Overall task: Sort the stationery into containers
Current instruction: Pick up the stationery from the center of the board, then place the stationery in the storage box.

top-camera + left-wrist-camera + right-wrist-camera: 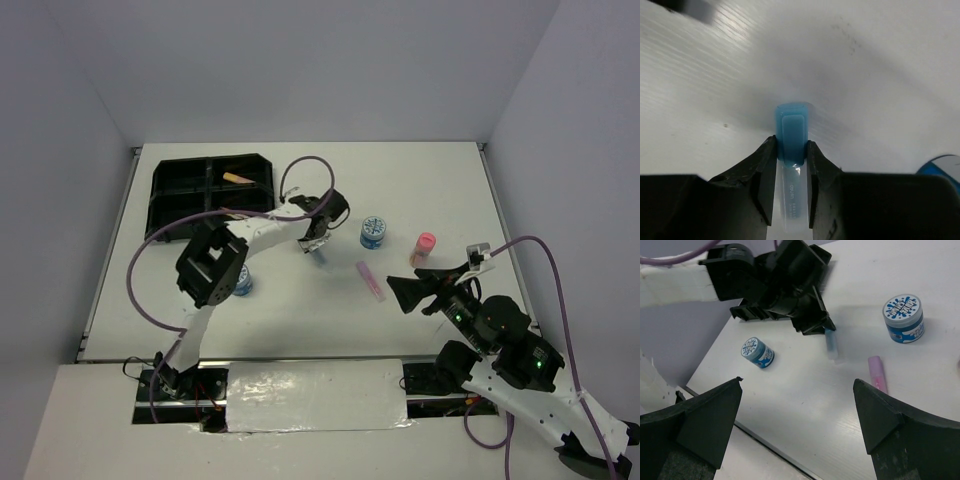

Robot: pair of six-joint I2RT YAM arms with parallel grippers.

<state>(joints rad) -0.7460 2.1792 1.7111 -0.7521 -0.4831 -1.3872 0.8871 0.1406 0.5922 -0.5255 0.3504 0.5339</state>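
Pick step: blue marker gripped, tray not yet reached.

Black tray [165, 190] far left, an orange marker [237, 178] in one far compartment. A blue tub [243, 285] sits by the left arm. Left gripper [318, 243] is pinched tight on the blue marker [792, 122], mid-table, well apart from the tray; cannot tell if it is off the surface. Second tub [373, 232], purple marker [370, 281] and pink-capped bottle [424, 248] lie loose to the right. Right gripper [400, 294] is spread wide and empty, near the purple marker. Next, by my reading: lift, carry left to the tray, release beside the orange marker.
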